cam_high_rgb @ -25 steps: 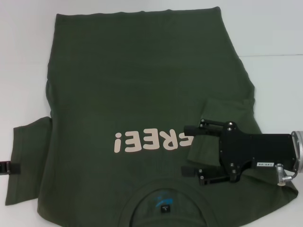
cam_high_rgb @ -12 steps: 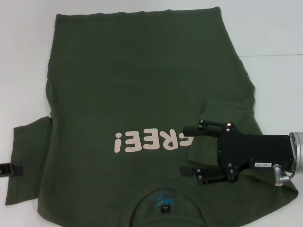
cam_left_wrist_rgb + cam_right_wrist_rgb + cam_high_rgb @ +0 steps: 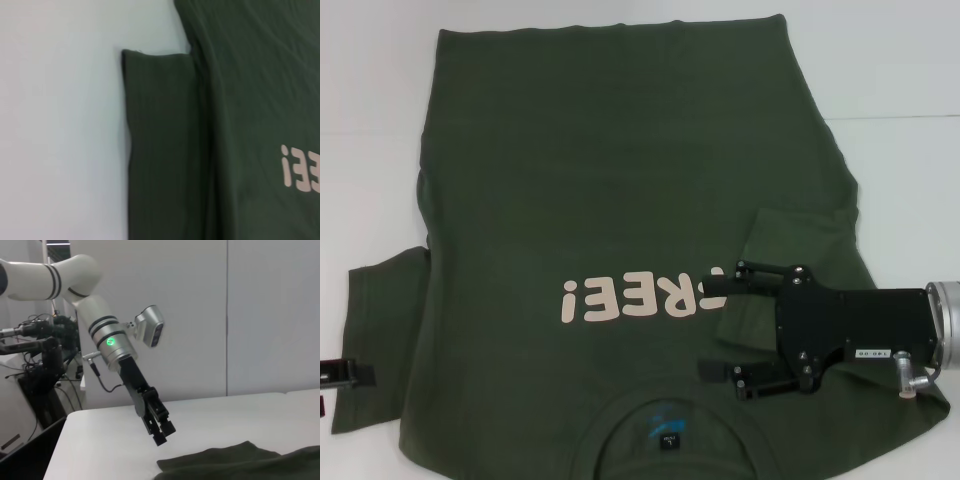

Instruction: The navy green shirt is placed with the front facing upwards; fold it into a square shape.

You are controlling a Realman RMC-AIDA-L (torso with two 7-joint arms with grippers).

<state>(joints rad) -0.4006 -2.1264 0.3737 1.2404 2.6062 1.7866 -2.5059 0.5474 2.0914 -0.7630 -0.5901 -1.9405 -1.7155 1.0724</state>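
The navy green shirt (image 3: 620, 180) lies flat on the white table, front up, with its pink "FREE!" lettering (image 3: 640, 297) and blue neck label (image 3: 667, 437) toward me. Its right sleeve (image 3: 800, 240) is folded inward onto the body. My right gripper (image 3: 717, 322) hovers open over the shirt's right chest, holding nothing, one finger by the lettering's end. The left sleeve (image 3: 375, 330) (image 3: 160, 140) lies spread out on the table. My left gripper (image 3: 342, 372) (image 3: 161, 434) hangs open just off that sleeve's outer edge, above the table.
White table (image 3: 900, 80) surrounds the shirt on the left, right and far sides. In the right wrist view a shirt edge (image 3: 240, 462) shows low down, with a pale wall and some dark equipment (image 3: 40, 355) behind the left arm.
My right gripper has slid slightly toward me over the shirt, still open. My left gripper has come down a little by the left sleeve's edge.
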